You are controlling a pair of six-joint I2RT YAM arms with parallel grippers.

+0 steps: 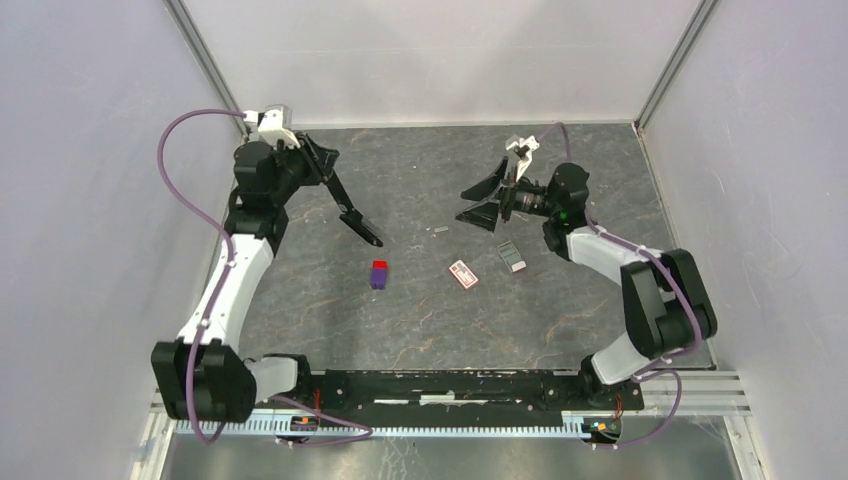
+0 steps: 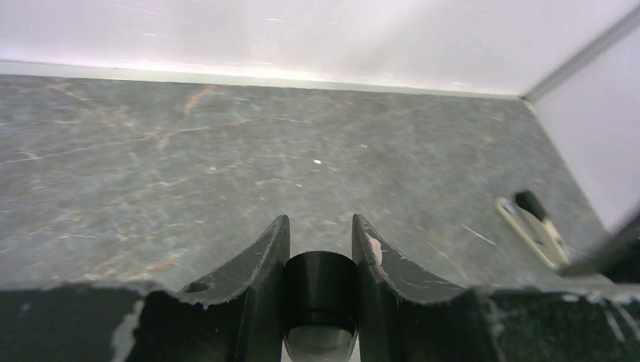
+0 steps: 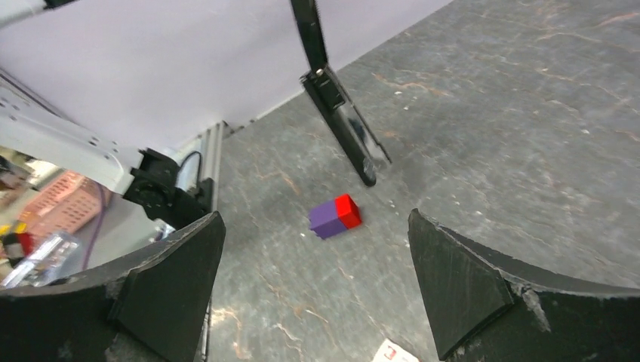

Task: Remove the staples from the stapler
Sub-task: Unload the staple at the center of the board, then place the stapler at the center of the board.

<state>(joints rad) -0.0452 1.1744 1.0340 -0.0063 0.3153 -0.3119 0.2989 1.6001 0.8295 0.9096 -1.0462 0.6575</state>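
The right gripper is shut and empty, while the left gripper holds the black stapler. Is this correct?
Not fully. The right gripper is open, not shut: the right wrist view shows its fingers wide apart with nothing between them. The left gripper does hold the black stapler.

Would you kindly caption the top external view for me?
Left gripper holds the stapler; open right gripper hovers near the staples.

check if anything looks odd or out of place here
The stapler hangs from the left gripper, looking hinged open and tilted down toward the table. The staples lie loose beside the red-and-white box, with a single pin nearby.
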